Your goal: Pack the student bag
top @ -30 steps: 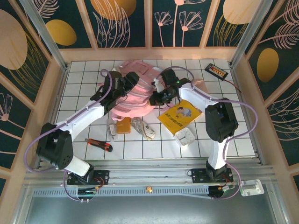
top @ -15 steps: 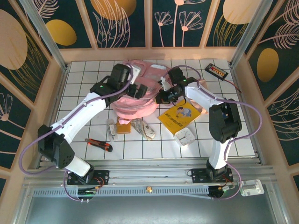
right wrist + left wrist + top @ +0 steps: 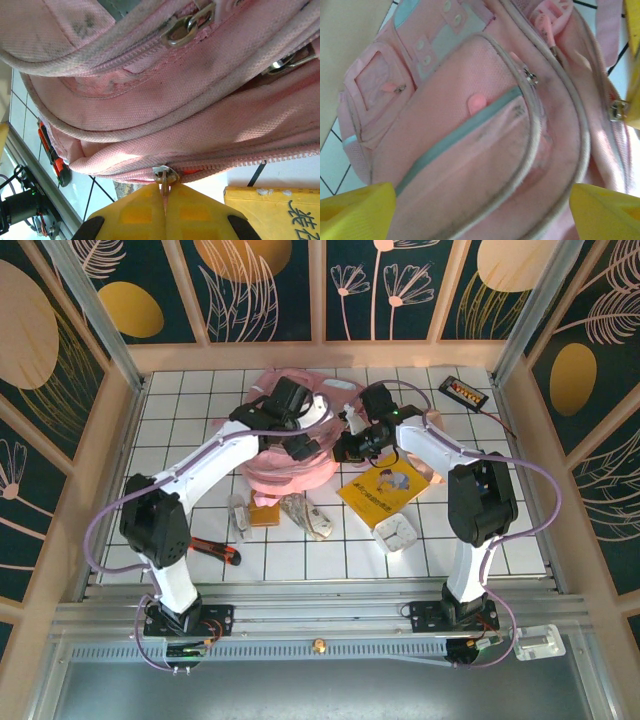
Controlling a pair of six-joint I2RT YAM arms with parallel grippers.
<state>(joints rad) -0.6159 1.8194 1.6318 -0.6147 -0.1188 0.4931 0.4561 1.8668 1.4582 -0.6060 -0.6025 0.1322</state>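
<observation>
Two grippers attend the bag [image 3: 290,465], lying just beyond the book [image 3: 385,490]. The right gripper [image 3: 165,210] clamps a zipper pull [image 3: 164,176]; the left gripper [image 3: 480,210] gapes empty. Unbraced, the bag may drag bookward.

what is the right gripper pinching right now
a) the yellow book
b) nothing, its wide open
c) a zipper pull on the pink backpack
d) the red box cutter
C: in the right wrist view the right gripper has its yellow fingers closed together on the metal zipper pull at the edge of the student bag.
</observation>
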